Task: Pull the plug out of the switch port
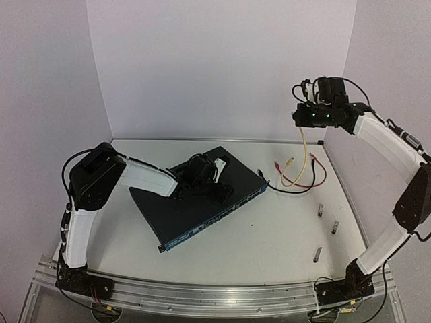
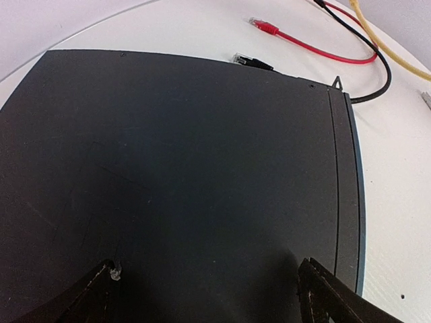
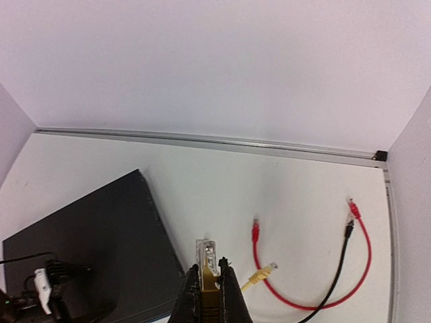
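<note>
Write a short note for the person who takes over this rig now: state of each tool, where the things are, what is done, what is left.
Left tool: open, fingers spread on the top of the switch, seemingly steadying it.
Right tool: shut on the yellow plug, high above the table.
Yellow cable hangs down to the table, near the red cable and black cable.
Done: plug is out of the switch.
Left: probably lay the cable down and release.

Left arm (image 1: 145, 176) & right arm (image 1: 387, 141): white shell links, black joints & bases; thin black cables along right arm; green LEDs (image 1: 322, 119) at right wrist; left pincer (image 2: 207, 269) fingers matte black.
</note>
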Controlling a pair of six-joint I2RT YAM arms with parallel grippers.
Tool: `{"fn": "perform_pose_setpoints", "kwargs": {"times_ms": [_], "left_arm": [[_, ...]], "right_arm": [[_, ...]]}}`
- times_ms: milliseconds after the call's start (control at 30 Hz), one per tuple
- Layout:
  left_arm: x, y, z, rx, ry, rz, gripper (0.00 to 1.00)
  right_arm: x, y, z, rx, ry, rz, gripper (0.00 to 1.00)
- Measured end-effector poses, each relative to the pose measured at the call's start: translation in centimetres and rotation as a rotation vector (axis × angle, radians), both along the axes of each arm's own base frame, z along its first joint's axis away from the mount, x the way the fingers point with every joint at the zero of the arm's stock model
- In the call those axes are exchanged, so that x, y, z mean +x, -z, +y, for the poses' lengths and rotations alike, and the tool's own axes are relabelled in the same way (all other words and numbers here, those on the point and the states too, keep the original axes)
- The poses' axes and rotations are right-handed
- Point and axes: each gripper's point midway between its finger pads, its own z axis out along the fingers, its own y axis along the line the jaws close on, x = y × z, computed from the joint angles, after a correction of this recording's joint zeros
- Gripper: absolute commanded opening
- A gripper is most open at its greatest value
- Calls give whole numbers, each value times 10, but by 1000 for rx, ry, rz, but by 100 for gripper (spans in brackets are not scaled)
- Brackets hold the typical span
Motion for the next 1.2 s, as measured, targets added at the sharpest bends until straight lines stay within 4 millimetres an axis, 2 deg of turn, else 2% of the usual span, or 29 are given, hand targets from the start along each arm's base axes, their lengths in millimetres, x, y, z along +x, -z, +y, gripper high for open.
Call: {"fn": "perform_pose_setpoints", "kwargs": {"times_ms": [167, 233, 333, 400, 467, 633, 667, 733, 767, 833, 900, 967, 1067, 1100, 1200], "left_arm": [[-1, -4, 13, 24, -25, 43, 99], [-4, -7, 20, 42, -37, 68, 100], [-6, -23, 28, 43, -59, 74, 100], [-5, -49, 33, 23, -83, 51, 100], [-4, -86, 41, -14, -112, 8, 100], [-9, -201, 75, -169, -230, -145, 100], [-12, -217, 85, -192, -256, -167, 100], [-18, -235, 105, -219, -310, -190, 100], [-21, -237, 115, -221, -338, -191, 100], [-27, -230, 131, -204, -387, -173, 100], [-32, -214, 144, -164, -422, -144, 100], [-37, -195, 153, -120, -449, -109, 100], [-44, -173, 165, -65, -484, -61, 100], [-45, -171, 167, -60, -491, -52, 100], [-48, -172, 173, -62, -509, -46, 100]], "right_arm": [[44, 28, -15, -192, 58, 32, 0], [62, 46, -20, -267, 69, 54, 0], [86, 71, -27, -334, 77, 86, 0], [100, 92, -33, -361, 76, 119, 2], [111, 114, -40, -378, 80, 154, 5], [125, 169, -55, -397, 95, 252, 16], [126, 178, -58, -401, 99, 270, 17], [128, 196, -60, -408, 105, 299, 20], [127, 204, -61, -411, 105, 313, 24], [126, 212, -61, -413, 107, 330, 35], [126, 213, -61, -407, 113, 336, 50], [126, 213, -61, -405, 116, 334, 59], [124, 215, -64, -408, 129, 338, 70], [122, 216, -65, -412, 135, 344, 76], [113, 214, -71, -427, 149, 356, 81]]}}
